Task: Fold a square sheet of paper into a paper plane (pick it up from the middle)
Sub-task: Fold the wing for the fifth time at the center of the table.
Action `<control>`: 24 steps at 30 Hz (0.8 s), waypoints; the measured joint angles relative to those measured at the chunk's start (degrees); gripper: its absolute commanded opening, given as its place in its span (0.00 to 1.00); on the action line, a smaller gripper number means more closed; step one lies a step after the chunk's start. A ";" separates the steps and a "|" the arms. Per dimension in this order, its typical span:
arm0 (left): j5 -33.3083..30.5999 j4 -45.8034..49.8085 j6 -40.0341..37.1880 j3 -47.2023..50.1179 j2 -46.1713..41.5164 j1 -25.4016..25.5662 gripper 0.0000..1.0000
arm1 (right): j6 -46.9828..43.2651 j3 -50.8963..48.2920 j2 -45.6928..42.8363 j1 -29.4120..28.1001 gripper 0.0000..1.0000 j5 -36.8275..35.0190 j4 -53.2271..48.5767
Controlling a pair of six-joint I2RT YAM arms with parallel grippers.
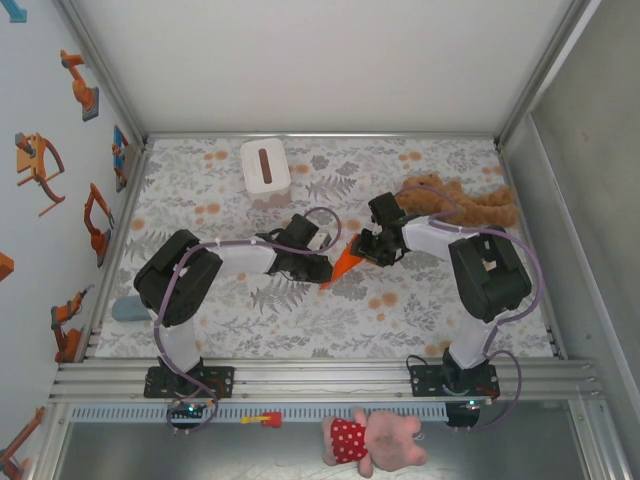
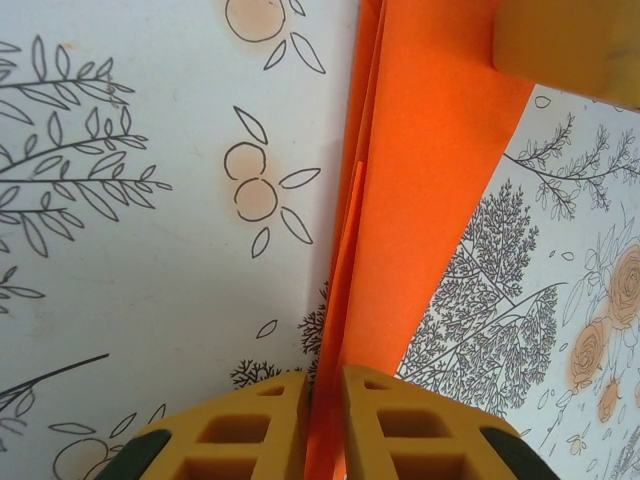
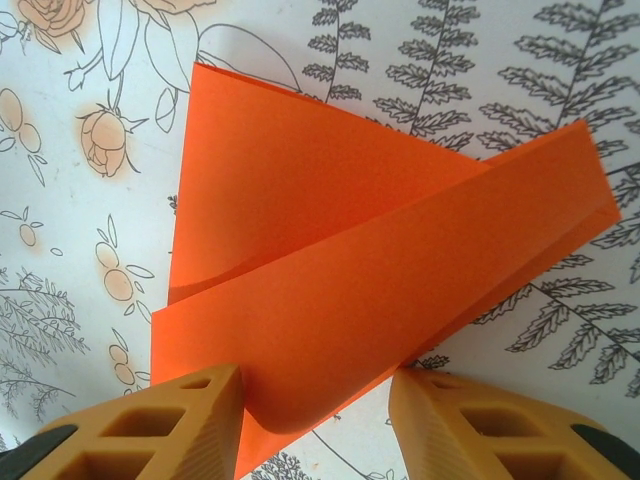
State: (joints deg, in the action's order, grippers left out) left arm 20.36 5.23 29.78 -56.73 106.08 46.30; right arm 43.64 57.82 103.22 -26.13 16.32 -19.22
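The square sheet of paper (image 1: 343, 263) is folded into a narrow tapering orange shape, lying mid-table between the two grippers. My left gripper (image 1: 322, 268) is at its pointed end. In the left wrist view, the left gripper (image 2: 325, 400) has its jaws pinched on the paper's (image 2: 420, 180) layered edge. My right gripper (image 1: 368, 250) is at the wide end. In the right wrist view, the right gripper (image 3: 315, 400) stands open astride a loose rounded fold of the paper (image 3: 350, 280), with each finger brushing a side. A right fingertip (image 2: 560, 45) rests on the paper.
A white tissue box (image 1: 265, 165) stands at the back left of the floral cloth (image 1: 200, 320). A tan plush toy (image 1: 470, 200) lies at the back right, behind the right arm. A pink plush (image 1: 375, 437) sits below the front rail, and a pale blue object (image 1: 128, 308) is at the left edge.
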 measured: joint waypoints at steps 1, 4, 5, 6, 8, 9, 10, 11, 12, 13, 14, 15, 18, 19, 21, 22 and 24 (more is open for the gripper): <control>0.00 0.20 0.00 -0.13 0.04 -0.02 0.16 | 0.00 0.02 0.00 0.00 0.46 0.02 -0.02; 0.02 0.61 0.00 -0.44 0.24 -0.13 0.16 | -0.02 0.04 -0.02 0.00 0.46 0.11 -0.04; 0.04 0.81 0.02 -0.55 0.31 -0.17 0.16 | -0.02 0.04 -0.13 0.00 0.46 0.13 -0.04; 0.04 0.87 0.00 -0.61 0.35 -0.17 0.16 | -0.02 0.04 -0.42 0.00 0.46 0.13 -0.07; 0.04 1.05 0.02 -0.72 0.42 -0.17 0.16 | -0.09 0.04 -0.83 0.00 0.47 0.15 -0.07; 0.04 1.16 0.02 -0.74 0.42 -0.17 0.16 | -0.20 0.00 -1.03 -0.07 0.48 0.13 -0.02; 0.04 1.25 0.00 -0.85 0.46 -0.17 0.15 | -0.24 -0.11 -1.27 -0.13 0.48 0.11 0.07; 0.04 1.44 0.02 -0.96 0.55 -0.17 0.15 | -0.31 -0.37 -1.66 -0.24 0.49 0.02 0.26; 0.04 1.55 0.02 -1.03 0.57 -0.22 0.15 | -0.52 -0.66 -2.16 -0.35 0.50 -0.66 0.39; 0.04 1.62 0.02 -1.07 0.61 -0.22 0.15 | -0.83 -1.01 -2.80 -0.35 0.52 -1.29 0.35; 0.04 1.73 0.02 -1.18 0.63 -0.24 0.15 | -1.14 -1.53 -3.87 -0.28 0.53 -2.16 0.15; 0.04 1.86 0.02 -1.27 0.68 -0.24 0.15 | -1.36 -2.08 -5.22 -0.17 0.54 -2.78 -0.17; 0.07 1.97 0.02 -1.33 0.74 -0.26 0.15 | -1.75 -3.41 -11.08 -0.15 0.55 -3.98 -1.09; 0.07 1.97 0.02 -1.33 0.74 -0.26 0.15 | -1.75 -3.82 -13.00 -0.15 0.55 -3.98 -1.01; 0.09 1.95 0.02 -1.33 0.79 -0.28 0.15 | -1.75 -4.98 -16.94 -0.15 0.52 -3.63 -0.11; 0.07 1.95 0.02 -1.33 0.79 -0.28 0.15 | -1.70 -5.55 -18.21 -0.15 0.50 -3.17 0.55; 0.11 1.95 0.02 -1.36 0.83 -0.31 0.15 | -1.75 -6.86 -19.96 -0.22 0.43 -1.57 2.36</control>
State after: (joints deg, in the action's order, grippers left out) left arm 20.47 7.18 29.80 -58.08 106.91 46.00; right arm 41.89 50.96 83.26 -26.35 14.74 -16.86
